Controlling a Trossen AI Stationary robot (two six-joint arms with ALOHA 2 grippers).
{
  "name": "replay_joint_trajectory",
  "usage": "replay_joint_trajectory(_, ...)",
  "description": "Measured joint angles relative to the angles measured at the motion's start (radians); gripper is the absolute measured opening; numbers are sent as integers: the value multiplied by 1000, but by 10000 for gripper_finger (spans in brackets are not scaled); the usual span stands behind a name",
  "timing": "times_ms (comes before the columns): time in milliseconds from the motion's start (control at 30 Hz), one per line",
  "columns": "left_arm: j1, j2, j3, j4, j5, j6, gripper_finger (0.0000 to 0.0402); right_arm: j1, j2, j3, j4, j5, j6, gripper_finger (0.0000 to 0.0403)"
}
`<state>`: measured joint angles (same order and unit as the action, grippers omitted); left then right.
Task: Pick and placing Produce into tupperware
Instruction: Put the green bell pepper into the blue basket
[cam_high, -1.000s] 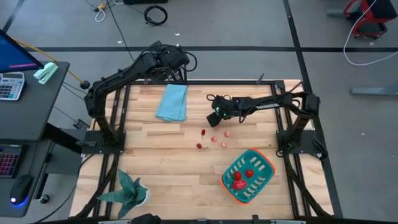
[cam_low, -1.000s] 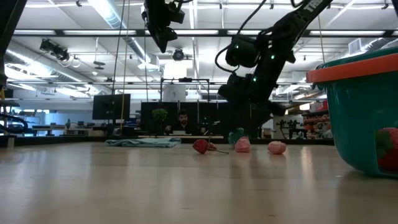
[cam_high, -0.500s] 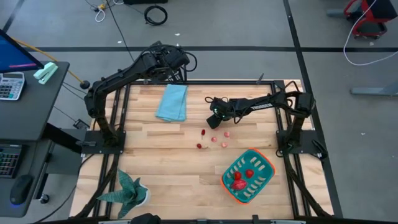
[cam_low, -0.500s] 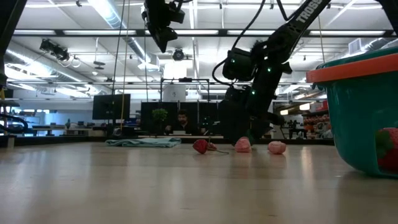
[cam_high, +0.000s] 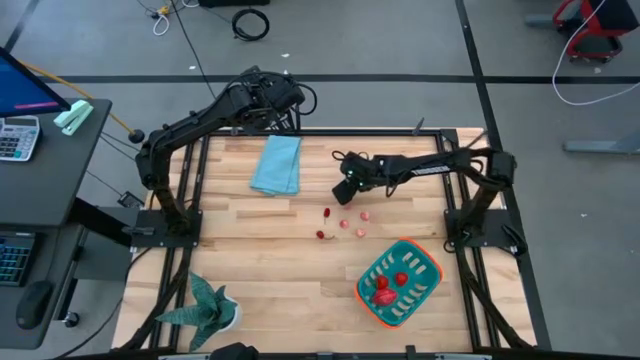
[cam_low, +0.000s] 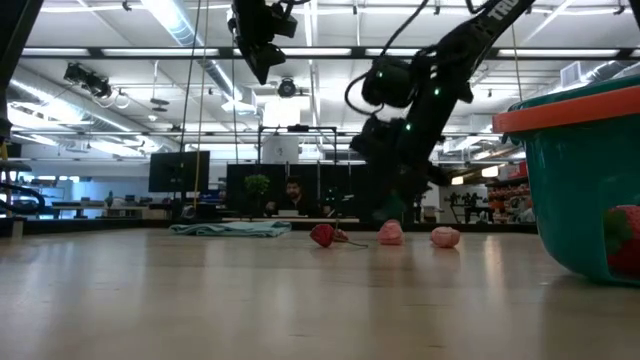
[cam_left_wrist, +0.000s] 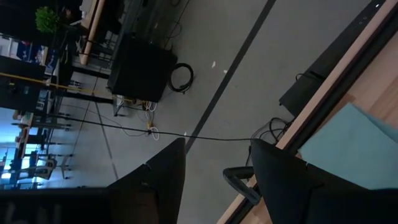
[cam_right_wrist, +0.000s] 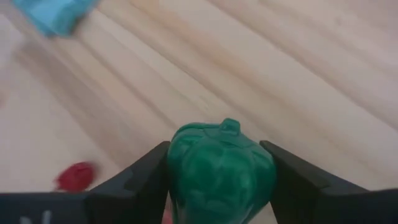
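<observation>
Right tool (cam_high: 345, 192) is clamped around the green produce piece (cam_right_wrist: 221, 171) above the table (cam_high: 260, 260)

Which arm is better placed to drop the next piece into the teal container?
The right. Its pincer already grips the green pepper above the table, on the container's side. The left pincer waits over the far edge, past the blue cloth.

You are looking at a robotics lab in a large open office hall. Wood-slat table (cam_high: 260, 260) on a black frame, grey floor with loose cables (cam_high: 250, 22). Ceiling strip lights (cam_low: 170, 20), monitors (cam_low: 178, 170), a person (cam_low: 293, 195) seated at a far desk.
</observation>
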<state>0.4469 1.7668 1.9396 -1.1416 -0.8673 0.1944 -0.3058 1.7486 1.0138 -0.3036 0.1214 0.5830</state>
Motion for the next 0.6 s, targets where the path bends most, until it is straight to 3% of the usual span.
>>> replay_joint_trajectory(167,0,0,0,0,0,0,187,32,-133,0,-100,-14,-2,236)
replay_joint_trajectory(333,0,0,0,0,0,-1,187,123,-307,2,-364,-49,76,226)
replay_joint_trajectory(467,0,0,0,0,0,-4,189,272,-429,2,-563,-112,215,224)
replay_joint_trajectory(600,0,0,0,0,0,-33,185,479,-527,2,-649,-134,410,238)
